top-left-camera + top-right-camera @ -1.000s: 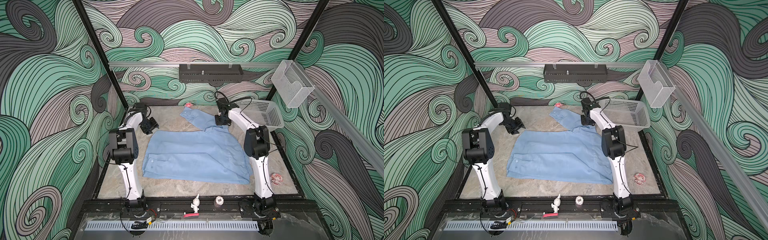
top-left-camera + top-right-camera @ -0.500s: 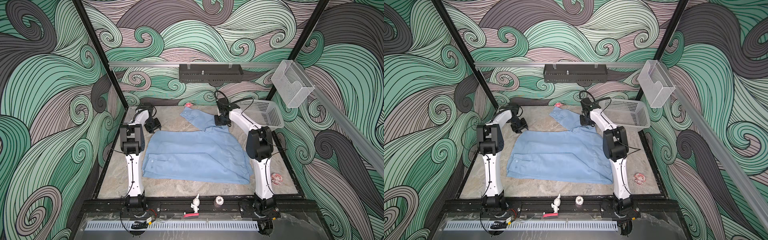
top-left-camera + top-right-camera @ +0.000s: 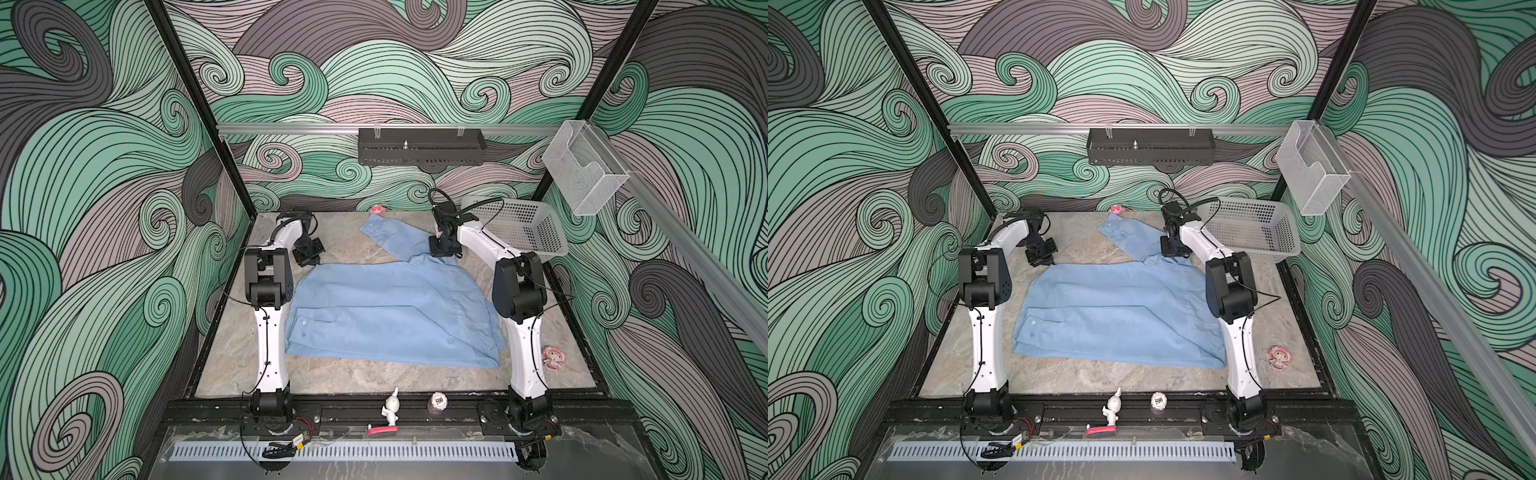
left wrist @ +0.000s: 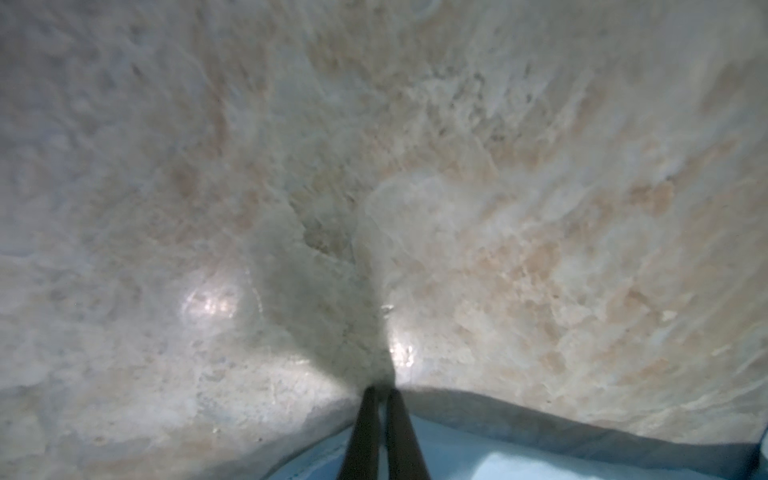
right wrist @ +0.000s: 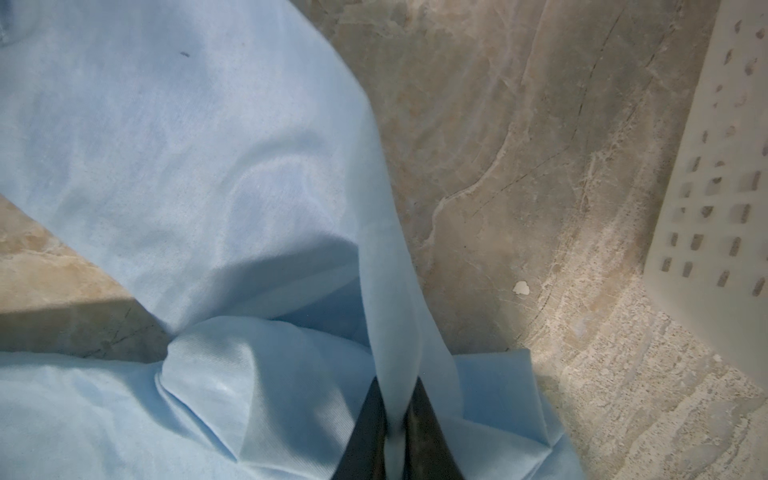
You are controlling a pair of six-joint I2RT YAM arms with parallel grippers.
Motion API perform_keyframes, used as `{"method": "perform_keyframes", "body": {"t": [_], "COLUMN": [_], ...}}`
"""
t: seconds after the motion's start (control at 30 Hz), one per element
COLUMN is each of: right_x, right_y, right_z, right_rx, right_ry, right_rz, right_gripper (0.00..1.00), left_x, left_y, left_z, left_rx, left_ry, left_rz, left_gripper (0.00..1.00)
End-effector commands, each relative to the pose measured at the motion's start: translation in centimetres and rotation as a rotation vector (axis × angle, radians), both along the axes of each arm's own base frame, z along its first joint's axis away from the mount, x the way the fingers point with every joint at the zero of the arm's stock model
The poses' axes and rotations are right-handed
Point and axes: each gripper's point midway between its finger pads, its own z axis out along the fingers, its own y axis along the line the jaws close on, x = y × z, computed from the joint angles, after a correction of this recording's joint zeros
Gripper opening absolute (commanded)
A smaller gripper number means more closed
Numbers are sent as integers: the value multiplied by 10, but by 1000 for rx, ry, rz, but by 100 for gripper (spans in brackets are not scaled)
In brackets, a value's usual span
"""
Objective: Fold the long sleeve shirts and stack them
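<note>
Blue shirt [image 5: 166, 145] pinched in R claw [image 5: 397, 390]: wrist-cam only.

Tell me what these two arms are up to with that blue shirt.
A light blue shirt lies spread on the marble table. The right gripper is shut on a fold of cloth near the sleeve at its far edge. The left gripper is shut at the far left corner; whether it pinches cloth is unclear.

2 top views: high at front, tilted down and back, sharing whole table [image 3: 353, 378], shirt [image 3: 395, 316] mid-frame. 2 wrist views: close above table, both catching shirt edge.
</note>
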Motion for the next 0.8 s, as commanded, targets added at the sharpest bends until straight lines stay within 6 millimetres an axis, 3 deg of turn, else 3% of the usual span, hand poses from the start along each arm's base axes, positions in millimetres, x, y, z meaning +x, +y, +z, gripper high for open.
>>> {"method": "perform_keyframes", "body": {"t": [0.0,0.23,0.37,0.53,0.77], "right_x": [3,22,23,6,-37], "right_y": [1,-2,3,4,16], "right_z": [29,56,69,76,86], "right_rx": [19,42,65,93,131], "right_ry": [-58,-127,-142,-126,-115], "right_rz": [-8,-14,2,8,34], "right_gripper": [13,11,8,4,1], "left_x": [-4,19,23,8,-21], "left_y": [12,20,22,28,35], "left_z": [17,49,59,69,90], "left_rx": [62,101,116,153,183], "left_ry": [2,-66,-86,-71,-111], "left_rz": [-2,-32,-54,-68,-75], "left_gripper": [0,0,0,0,0]}}
